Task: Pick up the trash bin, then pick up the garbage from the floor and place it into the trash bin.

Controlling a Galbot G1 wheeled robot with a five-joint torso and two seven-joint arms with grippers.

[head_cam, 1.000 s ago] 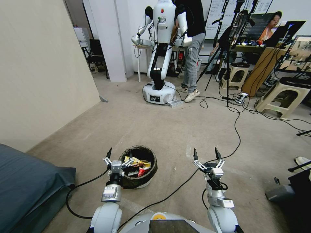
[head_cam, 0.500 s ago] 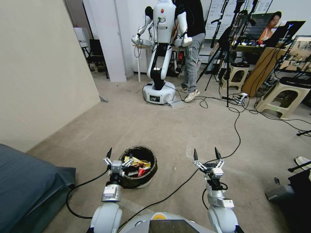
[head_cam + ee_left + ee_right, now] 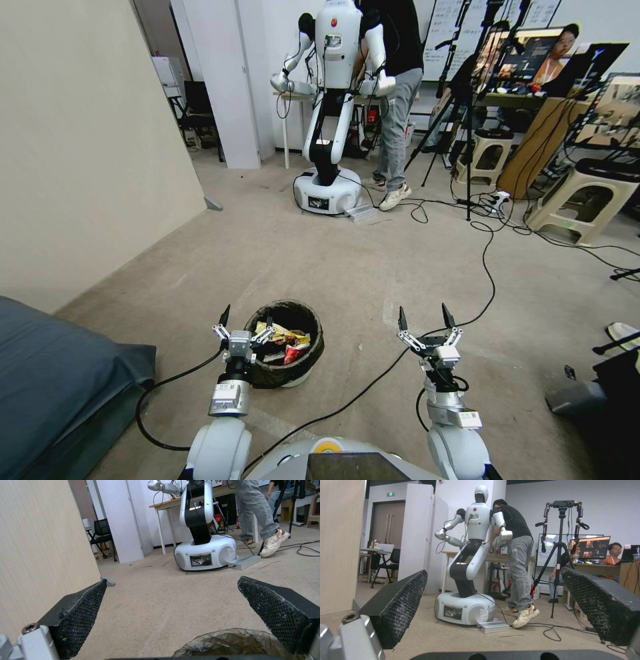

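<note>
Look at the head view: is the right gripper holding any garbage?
No. The right gripper stands open and empty above bare floor, apart from the trash bin.

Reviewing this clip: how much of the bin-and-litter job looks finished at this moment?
Mostly done, it seems. The trash bin stands on the floor with wrappers already inside. In hand: nothing; the left gripper hangs open at the bin's rim, the right gripper open over bare carpet. No loose litter shows on the floor ahead, so little appears left.
</note>
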